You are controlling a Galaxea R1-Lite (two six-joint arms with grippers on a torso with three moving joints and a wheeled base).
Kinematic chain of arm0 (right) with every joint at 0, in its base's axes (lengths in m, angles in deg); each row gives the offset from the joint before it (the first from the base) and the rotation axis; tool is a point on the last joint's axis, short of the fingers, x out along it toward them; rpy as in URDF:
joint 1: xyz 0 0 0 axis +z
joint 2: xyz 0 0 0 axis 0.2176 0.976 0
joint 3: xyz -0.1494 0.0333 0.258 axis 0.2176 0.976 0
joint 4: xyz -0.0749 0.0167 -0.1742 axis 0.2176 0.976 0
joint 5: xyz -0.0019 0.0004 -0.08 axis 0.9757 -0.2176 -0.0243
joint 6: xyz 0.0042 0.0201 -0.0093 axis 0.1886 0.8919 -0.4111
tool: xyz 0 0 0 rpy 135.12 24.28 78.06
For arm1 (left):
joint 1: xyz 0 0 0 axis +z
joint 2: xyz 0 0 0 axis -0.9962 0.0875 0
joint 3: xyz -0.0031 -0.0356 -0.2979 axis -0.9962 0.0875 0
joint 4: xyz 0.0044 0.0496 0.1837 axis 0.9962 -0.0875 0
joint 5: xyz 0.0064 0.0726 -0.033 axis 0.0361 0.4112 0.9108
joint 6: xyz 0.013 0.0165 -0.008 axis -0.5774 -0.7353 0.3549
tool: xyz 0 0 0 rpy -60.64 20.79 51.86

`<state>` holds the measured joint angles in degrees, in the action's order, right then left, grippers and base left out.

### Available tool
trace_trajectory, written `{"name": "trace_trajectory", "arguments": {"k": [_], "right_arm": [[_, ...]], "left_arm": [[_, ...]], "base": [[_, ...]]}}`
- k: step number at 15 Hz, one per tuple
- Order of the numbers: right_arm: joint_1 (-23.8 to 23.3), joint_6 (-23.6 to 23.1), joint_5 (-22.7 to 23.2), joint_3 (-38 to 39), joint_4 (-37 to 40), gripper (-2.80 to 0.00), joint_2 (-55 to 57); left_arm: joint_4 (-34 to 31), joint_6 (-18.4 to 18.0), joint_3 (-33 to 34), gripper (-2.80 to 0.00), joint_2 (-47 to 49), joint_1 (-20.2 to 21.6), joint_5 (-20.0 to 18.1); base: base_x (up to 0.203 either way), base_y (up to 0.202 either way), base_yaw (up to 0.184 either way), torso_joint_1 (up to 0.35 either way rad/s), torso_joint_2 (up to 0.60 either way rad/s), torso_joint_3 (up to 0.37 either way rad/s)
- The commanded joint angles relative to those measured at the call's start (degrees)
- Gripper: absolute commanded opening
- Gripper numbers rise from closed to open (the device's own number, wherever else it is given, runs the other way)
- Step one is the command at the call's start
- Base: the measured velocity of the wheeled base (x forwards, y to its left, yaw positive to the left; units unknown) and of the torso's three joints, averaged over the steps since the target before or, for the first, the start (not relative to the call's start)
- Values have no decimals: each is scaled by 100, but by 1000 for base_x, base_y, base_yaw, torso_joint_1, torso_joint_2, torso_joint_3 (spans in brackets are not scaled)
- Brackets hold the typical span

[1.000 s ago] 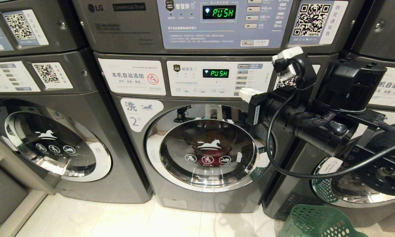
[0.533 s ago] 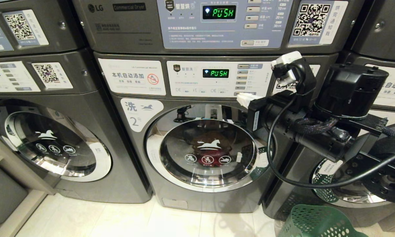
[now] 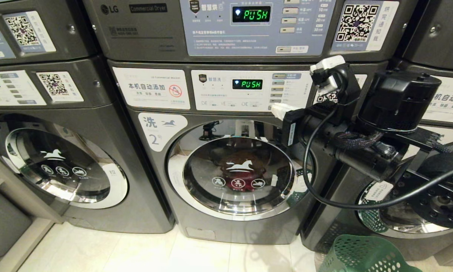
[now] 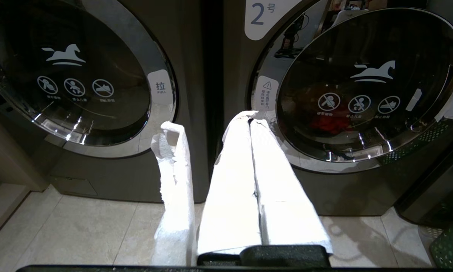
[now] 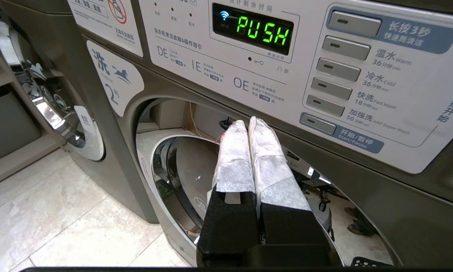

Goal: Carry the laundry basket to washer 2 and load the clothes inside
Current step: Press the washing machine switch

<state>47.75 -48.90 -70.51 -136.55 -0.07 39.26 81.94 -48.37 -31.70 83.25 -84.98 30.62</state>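
1. two of the task's stages look finished: the laundry basket (image 3: 366,255) stands on the floor at the lower right of the head view, in front of the machine to the right of washer 2 (image 3: 226,166), and what shows of it looks empty, though only its rim and upper wall are in frame.
2. the clothes (image 3: 241,177) show as a red mass behind the glass in the middle of the head view, inside the drum; the left wrist view shows the same red fabric (image 4: 330,122) through the door.
3. the door of washer 2 looks pushed to, its chrome rim sitting flat against the front; whether it is latched i cannot tell.
4. the right gripper (image 5: 245,126) has its padded fingers pressed together, holding nothing. in the head view it sits at centre right, just beside the control panel (image 3: 249,90), whose display reads "push".
5. the left gripper (image 4: 250,120) is also closed tight and empty, hanging low at the bottom centre of its own view, facing the gap between the two washer fronts; it is not seen in the head view.
6. what is left, by my judgement, is little: choosing a wash and starting it at the control panel with the right gripper.
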Motion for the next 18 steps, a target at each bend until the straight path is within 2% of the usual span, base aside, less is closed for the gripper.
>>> {"name": "trace_trajectory", "arguments": {"k": [1,6,18], "right_arm": [[-204,-48,-23,-147,-24,-280,314],[-793,-216,-363,-939,-16,-280,964],[-714,-207,-13,-1385,83,-280,1067]], "left_arm": [[5,-2,229,-280,-1,0,1],[5,-2,229,-280,-1,0,4],[5,-2,229,-280,-1,0,10]], "base": [[0,0,0,0,0,0],[0,0,0,0,0,0],[0,0,0,0,0,0]]}}
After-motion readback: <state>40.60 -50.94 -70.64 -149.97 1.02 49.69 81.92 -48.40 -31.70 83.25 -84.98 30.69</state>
